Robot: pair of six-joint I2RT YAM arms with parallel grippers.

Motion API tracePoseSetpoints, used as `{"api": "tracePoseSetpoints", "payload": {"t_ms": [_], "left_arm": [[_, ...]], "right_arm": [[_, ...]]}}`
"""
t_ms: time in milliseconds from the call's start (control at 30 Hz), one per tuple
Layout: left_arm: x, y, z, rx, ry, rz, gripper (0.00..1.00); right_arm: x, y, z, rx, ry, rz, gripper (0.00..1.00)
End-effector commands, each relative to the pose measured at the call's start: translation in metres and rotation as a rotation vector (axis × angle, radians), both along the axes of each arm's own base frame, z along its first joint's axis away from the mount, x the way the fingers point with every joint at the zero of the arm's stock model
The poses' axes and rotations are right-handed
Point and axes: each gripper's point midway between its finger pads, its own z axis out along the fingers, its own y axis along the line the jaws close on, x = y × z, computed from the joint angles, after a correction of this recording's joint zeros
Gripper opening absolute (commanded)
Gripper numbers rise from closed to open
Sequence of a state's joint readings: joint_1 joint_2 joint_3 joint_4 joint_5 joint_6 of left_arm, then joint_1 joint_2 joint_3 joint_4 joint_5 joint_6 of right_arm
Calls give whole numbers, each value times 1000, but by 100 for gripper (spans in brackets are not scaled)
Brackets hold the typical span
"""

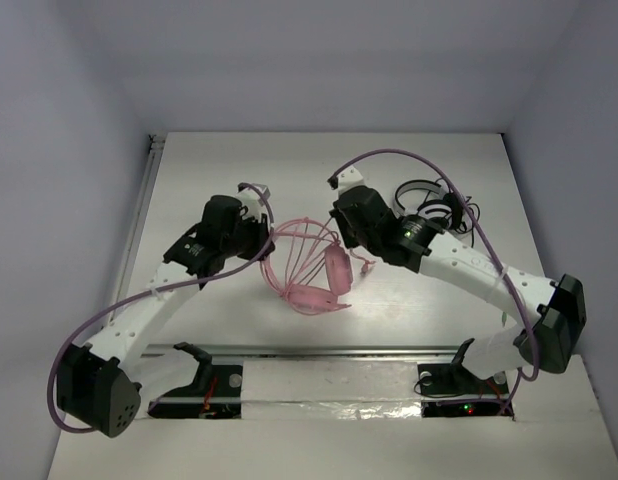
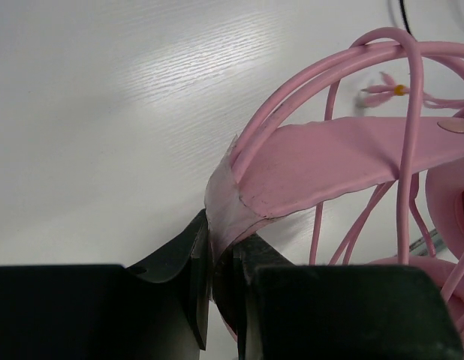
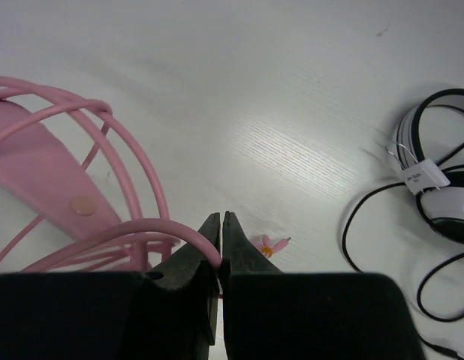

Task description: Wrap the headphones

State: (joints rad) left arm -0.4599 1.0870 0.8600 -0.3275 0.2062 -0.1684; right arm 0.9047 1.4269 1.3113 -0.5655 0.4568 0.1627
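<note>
Headphones (image 1: 314,298) above the table (image 1: 209,180), held from both sides.
You have the ear cups (image 1: 336,266) at their near end and the headband (image 2: 329,161) arching away to the far left, so the long axis runs near-right to far-left. At that left end your left gripper (image 2: 211,255) is clamped on the headband. Just right of the headphones, your right gripper (image 3: 221,225) pinches the cable (image 3: 134,225), which loops over the band. Farther right lie black-and-white headphones (image 3: 442,202).

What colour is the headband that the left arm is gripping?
Pink. The headband, clamped in the left gripper, shows best in the left wrist view.
</note>
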Motion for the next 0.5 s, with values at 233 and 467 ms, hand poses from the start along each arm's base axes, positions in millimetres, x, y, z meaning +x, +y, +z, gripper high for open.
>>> {"api": "tracePoseSetpoints", "payload": {"t_ms": [233, 467], "left_arm": [[9, -8, 90, -294, -166, -68, 0], [5, -21, 141, -427, -233, -147, 0]], "right_arm": [[15, 3, 32, 448, -97, 20, 13], [4, 38, 34, 684, -73, 296, 22]]}}
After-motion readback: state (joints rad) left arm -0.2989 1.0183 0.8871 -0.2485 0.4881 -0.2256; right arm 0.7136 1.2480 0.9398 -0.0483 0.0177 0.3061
